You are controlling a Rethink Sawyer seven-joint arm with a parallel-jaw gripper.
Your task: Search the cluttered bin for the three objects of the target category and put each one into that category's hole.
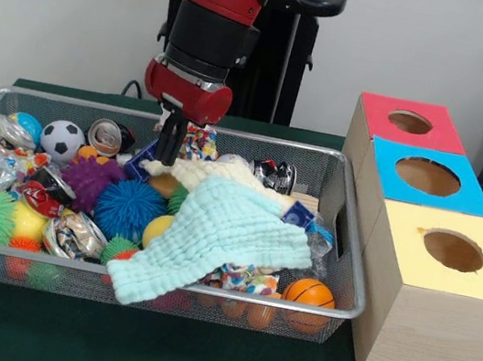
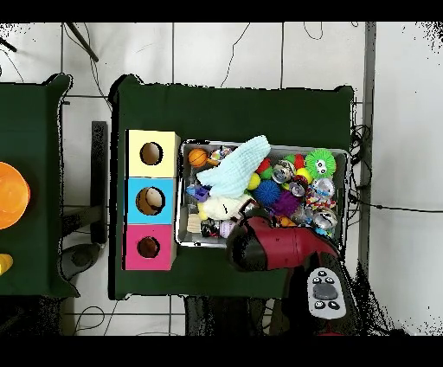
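Observation:
A wire mesh bin (image 1: 25, 253) holds mixed clutter: cloths, crushed cans and balls. A light blue waffle cloth (image 1: 214, 232) drapes over the pile and the front rim. Behind it lies a cream cloth (image 1: 214, 176), and a colourful patterned cloth (image 1: 197, 144) sits at the back. My gripper (image 1: 168, 154) reaches down at the bin's back, its tip at the cream cloth's left edge. Crushed cans (image 1: 75, 234) and spiky balls (image 1: 126, 207) fill the left half. In the overhead view the arm (image 2: 260, 244) hides the gripper, while the blue cloth (image 2: 235, 173) shows.
Three wooden boxes with round top holes stand beside the bin: yellow (image 1: 452, 250), blue (image 1: 428, 176), red (image 1: 410, 122). A small basketball (image 1: 309, 294) lies at the bin's front right corner. An orange object (image 2: 10, 195) sits on a separate table.

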